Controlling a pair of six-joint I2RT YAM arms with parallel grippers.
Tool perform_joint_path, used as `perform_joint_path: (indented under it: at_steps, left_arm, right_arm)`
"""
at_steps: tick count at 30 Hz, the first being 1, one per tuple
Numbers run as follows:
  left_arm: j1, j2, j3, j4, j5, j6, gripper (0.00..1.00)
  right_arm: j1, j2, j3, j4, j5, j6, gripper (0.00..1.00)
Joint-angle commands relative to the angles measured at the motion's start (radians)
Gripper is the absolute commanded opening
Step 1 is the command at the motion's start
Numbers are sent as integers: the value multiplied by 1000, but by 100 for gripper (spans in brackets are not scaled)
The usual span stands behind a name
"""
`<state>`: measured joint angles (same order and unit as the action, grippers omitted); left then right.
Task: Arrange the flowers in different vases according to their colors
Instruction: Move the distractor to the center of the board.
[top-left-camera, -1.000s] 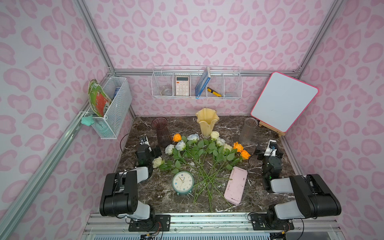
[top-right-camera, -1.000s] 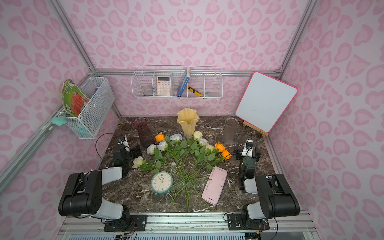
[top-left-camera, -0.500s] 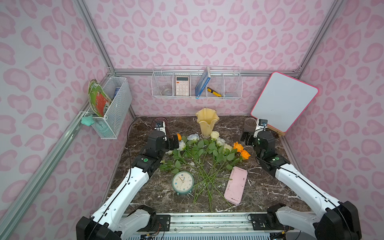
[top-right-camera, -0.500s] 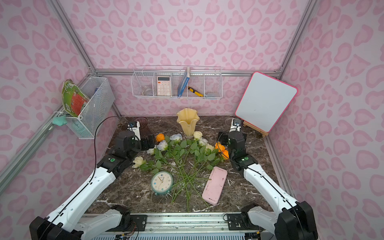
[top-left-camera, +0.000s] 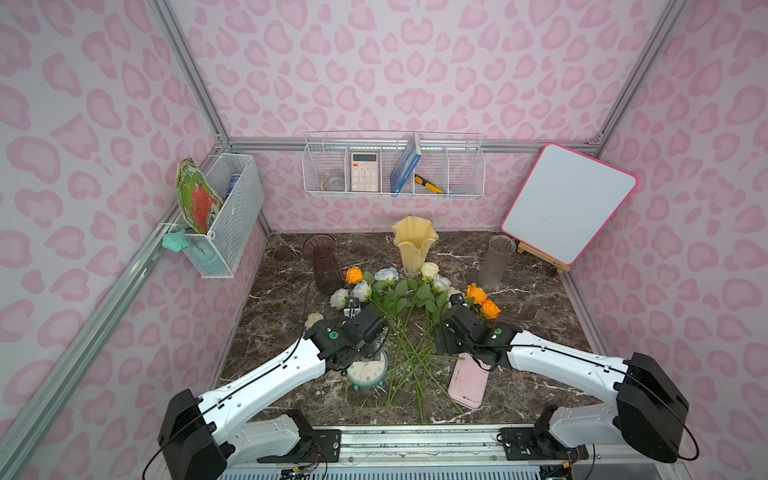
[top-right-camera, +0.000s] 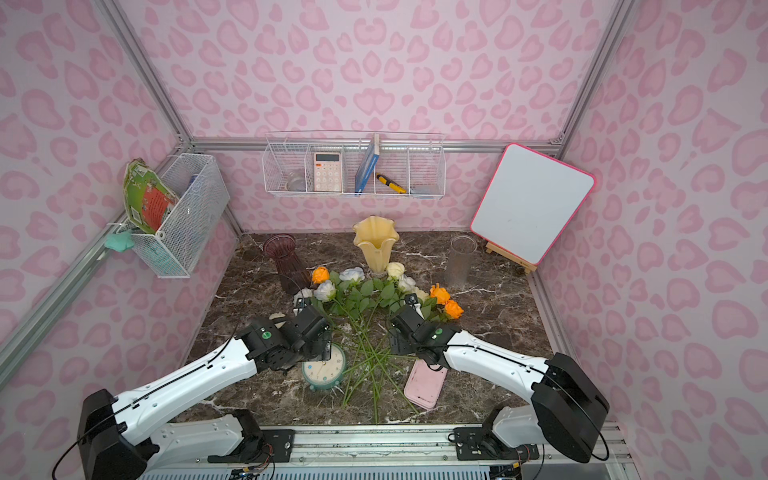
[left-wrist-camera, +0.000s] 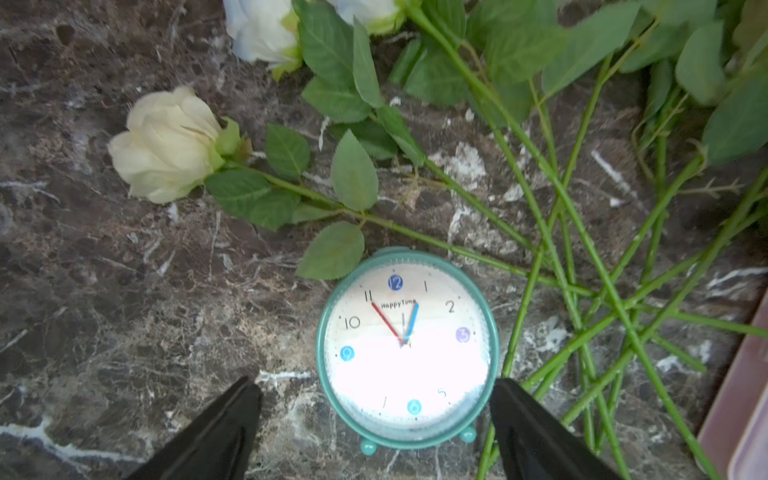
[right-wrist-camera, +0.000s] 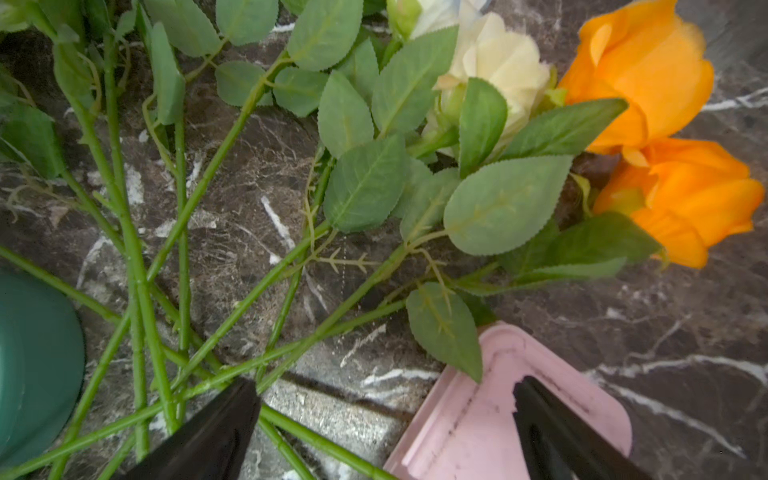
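**Roses loose on the bench, vases empty**

Long-stemmed artificial roses (top-left-camera: 399, 316) with orange, cream and pale-blue heads lie fanned on the dark marble bench (top-left-camera: 540, 316). Behind them stand the purple-brown ribbed vase (top-left-camera: 322, 262), yellow wavy-rimmed vase (top-left-camera: 414, 245) and clear glass cylinder vase (top-left-camera: 494, 262), all empty. The left tool (left-wrist-camera: 376, 419) gapes over a teal alarm clock (left-wrist-camera: 407, 349); the right tool (right-wrist-camera: 386, 428) gapes above stems and a pink case (right-wrist-camera: 490, 415), gripping nothing.

A staged robot test booth: pink-patterned walls (top-left-camera: 374, 62) on aluminium framing (top-left-camera: 183, 75) enclose a marble tabletop (top-left-camera: 540, 316).
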<state>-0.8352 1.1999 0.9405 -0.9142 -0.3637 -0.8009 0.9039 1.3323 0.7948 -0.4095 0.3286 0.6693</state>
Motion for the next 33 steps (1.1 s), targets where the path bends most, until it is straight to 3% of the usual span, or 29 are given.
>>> perform_joint_path:
  at_steps: [1,8,17,23,33]
  left_arm:
    - [-31,71,18,-38,-37,-98,89]
    - [-45,231,64,28,-30,-80,85]
    - [-51,434,114,129,38,-62,78]
    - [-51,490,103,92,8,-112,74]
    - [-44,498,34,117,3,-126,72]
  right_arm:
    - [18,-32,-27,-52,10,85,97]
    - [29,-79,-118,-63,-21,153,93]
    - [54,-16,-111,-90,-22,174,91]
    - [79,-8,-124,-107,-25,208,82]
    - [159,54,-116,-203,32,295,84]
